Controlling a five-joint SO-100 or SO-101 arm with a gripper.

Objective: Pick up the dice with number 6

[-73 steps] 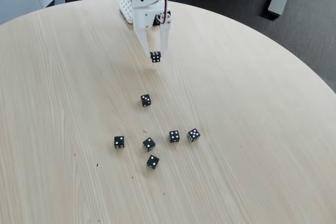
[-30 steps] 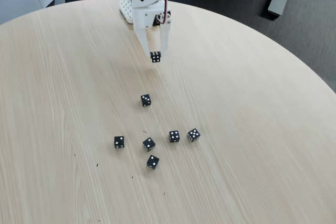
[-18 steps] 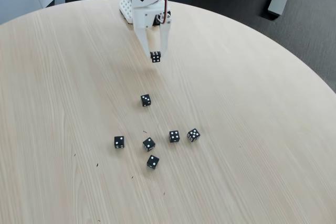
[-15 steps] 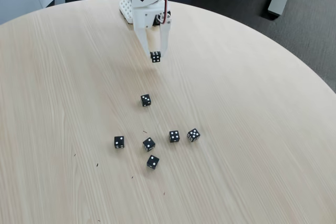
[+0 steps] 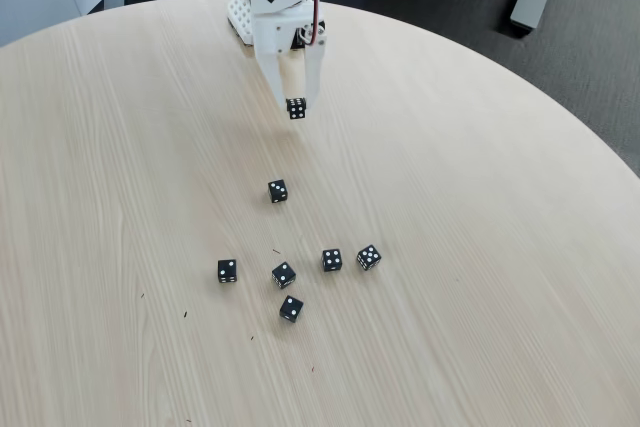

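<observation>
The white arm reaches down from the table's far edge, and its gripper [image 5: 296,106] is shut on a small black die [image 5: 296,108] held clear above the wood. The face of the held die turned to the camera shows two rows of white pips, so this looks like the dice with number 6. Both white fingers [image 5: 282,82] pinch the die at their tips.
Several other black dice lie on the round light-wood table [image 5: 480,207]: one alone [image 5: 277,190] below the gripper, then a loose cluster nearer the camera [image 5: 228,270] [image 5: 283,274] [image 5: 331,260] [image 5: 369,257] [image 5: 291,308]. Dark floor lies beyond the table's far rim.
</observation>
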